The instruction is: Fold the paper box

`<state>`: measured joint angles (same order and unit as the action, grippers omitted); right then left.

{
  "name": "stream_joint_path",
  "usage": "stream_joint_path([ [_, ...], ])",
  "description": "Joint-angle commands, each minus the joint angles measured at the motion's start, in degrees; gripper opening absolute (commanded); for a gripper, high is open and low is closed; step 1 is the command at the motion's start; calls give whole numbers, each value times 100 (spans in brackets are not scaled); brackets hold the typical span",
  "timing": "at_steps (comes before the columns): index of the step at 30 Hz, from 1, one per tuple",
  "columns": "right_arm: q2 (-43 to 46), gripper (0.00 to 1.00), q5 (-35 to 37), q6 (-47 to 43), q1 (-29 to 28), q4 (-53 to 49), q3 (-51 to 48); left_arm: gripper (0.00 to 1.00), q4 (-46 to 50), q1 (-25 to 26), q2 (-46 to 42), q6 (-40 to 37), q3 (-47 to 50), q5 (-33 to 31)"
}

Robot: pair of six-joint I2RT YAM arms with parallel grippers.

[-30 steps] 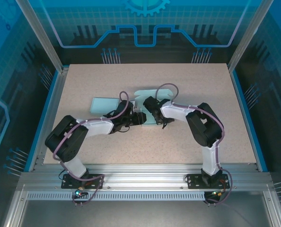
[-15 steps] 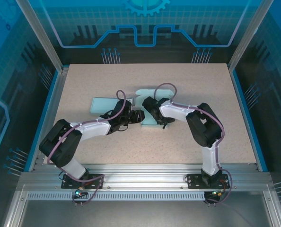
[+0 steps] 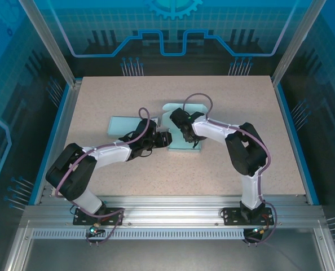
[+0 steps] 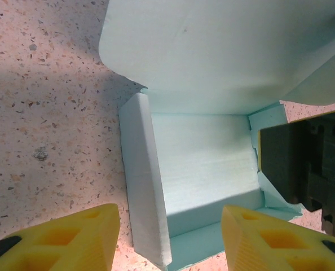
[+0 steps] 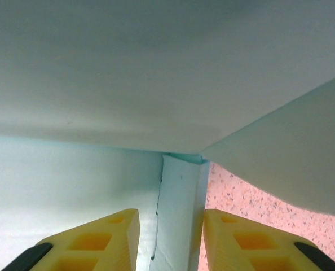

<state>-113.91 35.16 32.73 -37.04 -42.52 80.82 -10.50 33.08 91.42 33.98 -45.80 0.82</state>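
Left gripper stands spread, its yellow fingers wide apart. The paper box sits directly ahead, and one upright side wall rises in the gap between them, clamped by neither. Beyond that wall the box's floor lies flat, and a broad flap leans up at the far end. Right gripper hangs over the same box from the opposite side, its jaws parted a little — a narrow folded strip shows below the gap, clear of one finger, so unpinched. Behind the left-hand claw, beside that arm, a flat teal sheet rests on the speckled table.
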Motion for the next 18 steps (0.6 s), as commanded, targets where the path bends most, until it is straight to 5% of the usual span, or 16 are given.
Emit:
stream_joint_path([
  [1,-250,30,39,-34,85,-33,102,52,95,28,-129,-154,-77,-98],
  [11,-591,12,579,-80,5,-243,123,52,20,28,-73,-124,-70,-115],
  [18,-1070,9,1007,41,-162,-686,430,52,57,29,-150,-41,-45,-295],
])
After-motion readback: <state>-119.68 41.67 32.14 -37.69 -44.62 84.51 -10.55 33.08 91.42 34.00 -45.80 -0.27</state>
